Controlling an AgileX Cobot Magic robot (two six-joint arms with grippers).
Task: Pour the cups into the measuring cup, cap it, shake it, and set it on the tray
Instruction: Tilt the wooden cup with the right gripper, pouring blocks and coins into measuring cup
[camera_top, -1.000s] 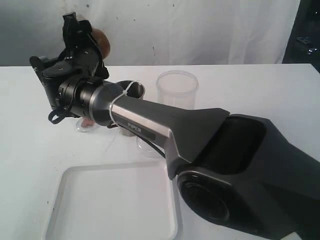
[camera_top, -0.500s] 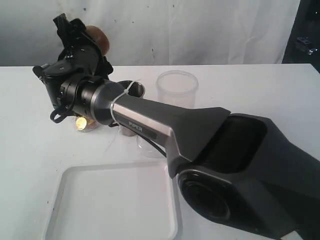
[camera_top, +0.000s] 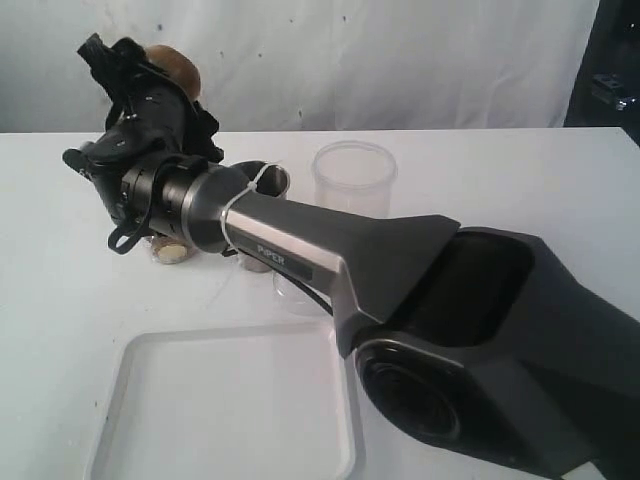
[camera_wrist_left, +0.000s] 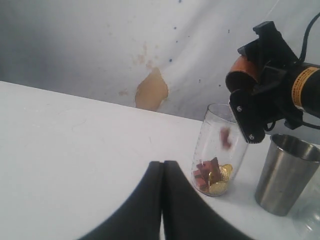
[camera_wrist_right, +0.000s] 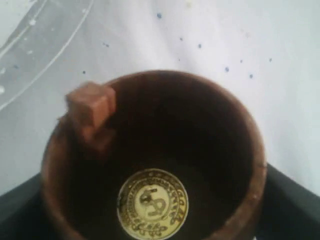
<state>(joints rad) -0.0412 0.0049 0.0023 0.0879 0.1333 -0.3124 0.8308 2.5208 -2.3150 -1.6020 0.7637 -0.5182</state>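
Clamping the wooden cup (camera_top: 172, 64) between its jaws, your right gripper (camera_wrist_left: 255, 75) has reached across to the far left of the table (camera_top: 520, 170). It holds the cup tipped over above the measuring cup (camera_wrist_left: 217, 150). Looking into the wooden cup from the right wrist camera, you can see one gold coin (camera_wrist_right: 152, 204) lying against the bottom. A reddish-brown cube (camera_wrist_right: 92, 107) sits at the rim.

Below, the measuring cup stands upright on the table. A small heap of red cubes and gold coins (camera_wrist_left: 212, 180) lies in its base. One blurred red piece (camera_wrist_left: 225, 137) is higher up inside the clear wall, apart from the heap.

The steel tumbler (camera_wrist_left: 286, 172) stands upright just to the right of the measuring cup, close to it but not touching. Further right stands a wider frosted container (camera_top: 354, 178), also upright.

The white tray (camera_top: 230, 400) lies flat on the near side of the table, well apart from the cups. The right arm passes over its far right corner.

Your left gripper (camera_wrist_left: 162, 197) has its two fingers pressed together with nothing between them. It is well above the table and points toward the measuring cup from a short way off.
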